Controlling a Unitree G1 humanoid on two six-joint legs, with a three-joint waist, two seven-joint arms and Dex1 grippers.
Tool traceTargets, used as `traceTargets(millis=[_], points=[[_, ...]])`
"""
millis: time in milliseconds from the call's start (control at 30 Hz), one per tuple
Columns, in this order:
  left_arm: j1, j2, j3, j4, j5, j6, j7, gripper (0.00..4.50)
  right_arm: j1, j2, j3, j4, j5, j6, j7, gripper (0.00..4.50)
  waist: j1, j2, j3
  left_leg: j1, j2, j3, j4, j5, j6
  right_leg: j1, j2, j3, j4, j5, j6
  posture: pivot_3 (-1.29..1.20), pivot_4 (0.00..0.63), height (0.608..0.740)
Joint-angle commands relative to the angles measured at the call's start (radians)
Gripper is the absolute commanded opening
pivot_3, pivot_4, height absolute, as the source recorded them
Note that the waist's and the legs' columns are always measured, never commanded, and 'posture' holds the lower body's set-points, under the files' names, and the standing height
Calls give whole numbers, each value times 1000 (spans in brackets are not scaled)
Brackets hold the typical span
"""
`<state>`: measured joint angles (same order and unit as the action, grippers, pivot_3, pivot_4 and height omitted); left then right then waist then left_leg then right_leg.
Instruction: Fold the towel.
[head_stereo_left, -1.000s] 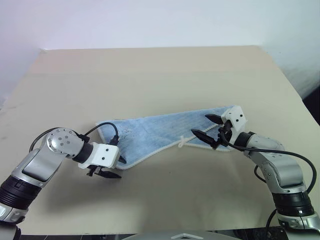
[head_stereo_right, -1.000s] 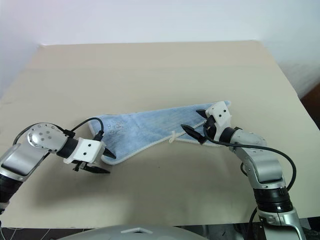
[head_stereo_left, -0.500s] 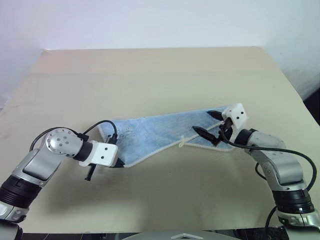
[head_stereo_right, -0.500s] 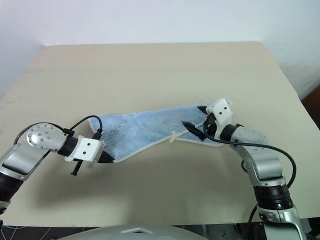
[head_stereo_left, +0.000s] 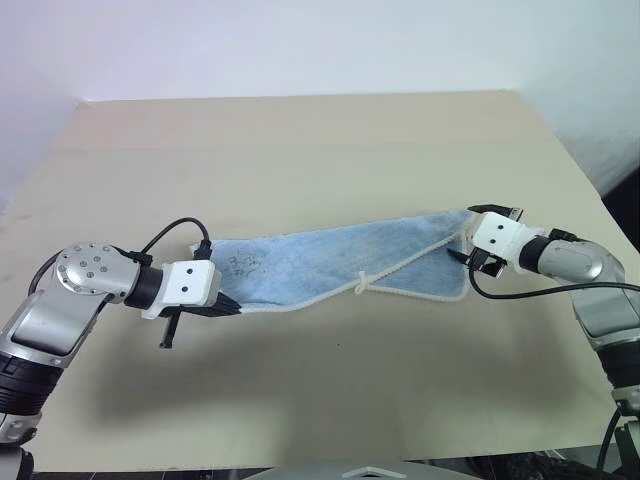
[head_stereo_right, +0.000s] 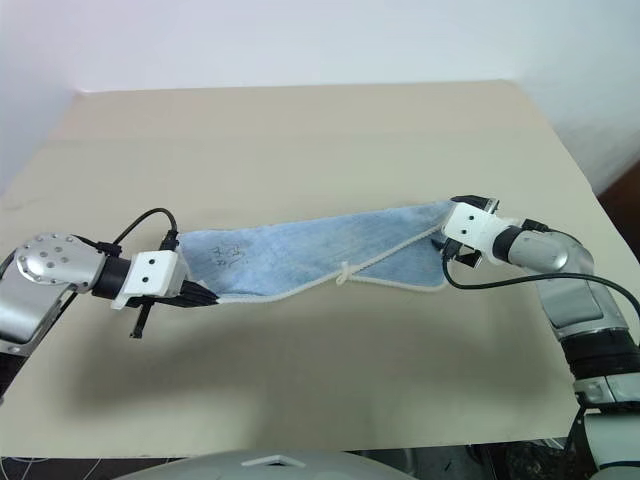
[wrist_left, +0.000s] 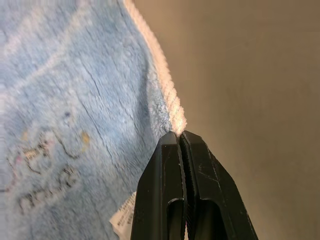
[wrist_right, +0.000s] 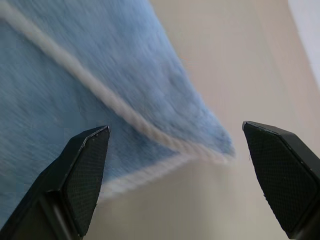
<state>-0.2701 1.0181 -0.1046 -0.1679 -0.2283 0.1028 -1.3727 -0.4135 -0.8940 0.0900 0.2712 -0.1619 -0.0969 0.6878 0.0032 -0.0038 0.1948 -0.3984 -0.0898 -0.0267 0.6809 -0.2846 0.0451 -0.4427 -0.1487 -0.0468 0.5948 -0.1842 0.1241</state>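
Terry towel (head_stereo_left: 330, 262), white-corded edge pinched by left hand (wrist_left: 180, 137); right hand (wrist_right: 177, 150) wide.

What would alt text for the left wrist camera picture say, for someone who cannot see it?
Two black jaws, pressed shut, pinch the whitish stitched edge of a light-blue terry towel. A small white tag with dark print shows beside the left gripper, and the beige table lies beyond the towel's edge.
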Motion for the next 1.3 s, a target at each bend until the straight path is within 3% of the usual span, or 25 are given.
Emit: traceTargets(millis=[33,300,333,400,767,967,1067,1300], points=[[12,-2,13,-38,-5,6,14,12,-92,-20,25,136,-96,-136,-66,4500,-2,0,0,0,0,0,0,0,0,0,0,0,0,0,0,0,150,728],[29,-7,14,-60,-4,22,31,12,-233,-2,105,354,-230,-319,-155,4500,-17,0,0,0,0,0,0,0,0,0,0,0,0,0,0,0,150,728],[32,-5,17,-62,-5,22,32,2,-243,-1,112,368,-238,-336,-161,4312,-17,0,0,0,0,0,0,0,0,0,0,0,0,0,0,0,150,728],[40,-2,24,-64,-7,22,35,0,-256,0,118,385,-246,-362,-167,3873,-18,1,0,0,0,0,0,0,0,0,0,0,1,0,0,0,150,728],[53,-11,32,-68,-13,21,60,0,-246,-9,113,396,-239,-403,-152,90,-17,1,0,0,0,0,0,0,0,0,0,1,1,0,0,0,150,728],[14,-44,48,-38,-21,37,106,0,-224,-21,94,367,-224,-392,-149,39,-16,1,0,0,0,0,0,0,0,0,0,1,1,0,0,0,150,728],[-31,-107,99,8,-41,64,196,0,-203,-33,58,311,-180,-367,-130,39,-15,1,0,1,0,0,0,0,0,0,0,1,1,0,0,0,150,728],[-301,-262,226,307,56,57,595,0,-229,-53,-55,217,-39,-246,-48,39,-15,0,0,2,-1,-1,1,1,-2,2,0,1,3,0,0,0,150,728]])
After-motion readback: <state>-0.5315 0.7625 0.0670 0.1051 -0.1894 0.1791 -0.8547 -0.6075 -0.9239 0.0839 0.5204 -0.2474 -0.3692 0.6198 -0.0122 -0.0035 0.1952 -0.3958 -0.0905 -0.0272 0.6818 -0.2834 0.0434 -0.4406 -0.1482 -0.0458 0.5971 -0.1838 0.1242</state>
